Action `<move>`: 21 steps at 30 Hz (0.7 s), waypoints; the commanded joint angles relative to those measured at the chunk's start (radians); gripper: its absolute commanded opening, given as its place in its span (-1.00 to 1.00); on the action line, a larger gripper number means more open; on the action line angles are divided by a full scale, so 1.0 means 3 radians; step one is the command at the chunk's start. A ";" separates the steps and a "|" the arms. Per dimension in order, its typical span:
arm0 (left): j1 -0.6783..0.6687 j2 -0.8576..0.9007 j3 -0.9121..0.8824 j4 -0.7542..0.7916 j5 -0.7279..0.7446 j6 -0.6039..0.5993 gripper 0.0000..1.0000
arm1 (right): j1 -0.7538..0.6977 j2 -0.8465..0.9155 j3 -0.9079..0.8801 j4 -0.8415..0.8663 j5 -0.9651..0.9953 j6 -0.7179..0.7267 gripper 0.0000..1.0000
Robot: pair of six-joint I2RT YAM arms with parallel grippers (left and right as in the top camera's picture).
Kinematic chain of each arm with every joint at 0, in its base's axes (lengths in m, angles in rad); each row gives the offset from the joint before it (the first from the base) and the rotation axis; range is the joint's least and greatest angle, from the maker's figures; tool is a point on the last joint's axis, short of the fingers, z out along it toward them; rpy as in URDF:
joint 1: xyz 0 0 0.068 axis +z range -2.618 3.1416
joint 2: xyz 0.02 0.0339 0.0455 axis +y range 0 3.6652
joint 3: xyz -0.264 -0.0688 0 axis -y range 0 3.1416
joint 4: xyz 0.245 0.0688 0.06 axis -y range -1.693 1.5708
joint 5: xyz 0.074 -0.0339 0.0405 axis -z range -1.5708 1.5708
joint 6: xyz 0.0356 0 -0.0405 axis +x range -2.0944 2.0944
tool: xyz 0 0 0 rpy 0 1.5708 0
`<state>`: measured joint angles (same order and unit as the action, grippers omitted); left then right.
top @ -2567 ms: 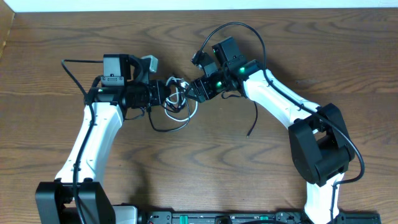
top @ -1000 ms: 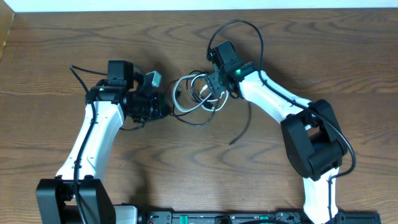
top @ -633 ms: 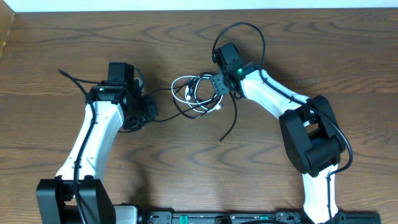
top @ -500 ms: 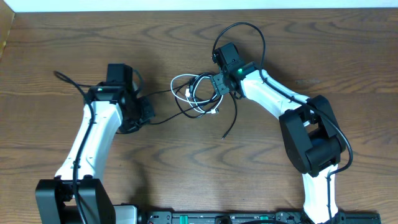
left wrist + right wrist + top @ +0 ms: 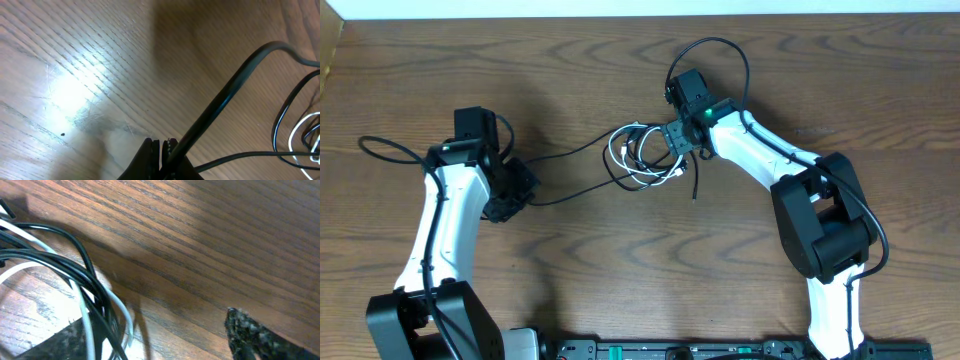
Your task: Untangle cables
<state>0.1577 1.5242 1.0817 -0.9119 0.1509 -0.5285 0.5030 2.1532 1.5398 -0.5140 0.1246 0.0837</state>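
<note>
- Near tabletop (image 5: 570,270) centre, white cable (image 5: 617,152) lies coiled, tangled with black cable (image 5: 80,247) loops.
- Left fingers (image 5: 149,157) pinch the black cable, its strands stretching leftward from the tangle.
- Right fingers (image 5: 250,332) stand wide over the tangle.

1. Left arm (image 5: 438,235): long white-shelled links with black joint housings. Black base block (image 5: 405,322) at the bottom edge.
2. Left wrist: boxy black camera module (image 5: 472,126) and a black ribbed motor body (image 5: 508,192). A thick black harness cable (image 5: 380,141) comes off it in a loop.
3. Right arm (image 5: 760,150): same white shells, with a bulky black elbow housing (image 5: 825,225).
4. Right wrist: black camera box (image 5: 687,90) and a lit green LED (image 5: 702,114). Its own thick black harness cable (image 5: 710,40) arcs overhead.
5. Left jaws: smooth glossy black fingers (image 5: 150,150).
6. Right jaws: dark grey fingers (image 5: 250,332) with rough, speckled faces.
7. Black base rail (image 5: 650,350) with small green marks.
</note>
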 commanded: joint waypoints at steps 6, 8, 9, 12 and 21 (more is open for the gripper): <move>0.0075 -0.0031 0.0057 -0.0013 -0.0369 -0.0065 -0.85 | -0.0045 0.0024 -0.0010 -0.0011 0.0114 0.0029 0.64; 0.0075 -0.0031 0.0048 -0.0011 -0.0380 -0.0064 -0.85 | -0.0045 0.0024 -0.0010 -0.0011 0.0113 0.0031 0.65; 0.0075 -0.0031 0.0043 -0.0010 -0.0401 -0.0064 -0.85 | -0.0045 0.0024 -0.0010 -0.0011 0.0113 0.0031 0.65; 0.0075 -0.0029 0.0023 0.0001 -0.0573 -0.0064 -0.85 | -0.0045 0.0024 -0.0010 -0.0006 0.0114 0.0029 0.66; 0.0075 -0.0029 -0.0041 0.0174 -0.0832 -0.0011 -0.85 | -0.0125 0.0031 -0.0010 -0.0006 0.0256 0.0031 0.66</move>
<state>0.1703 1.5242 1.0813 -0.8669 -0.0277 -0.5430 0.4984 2.1532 1.5398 -0.5137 0.1337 0.0872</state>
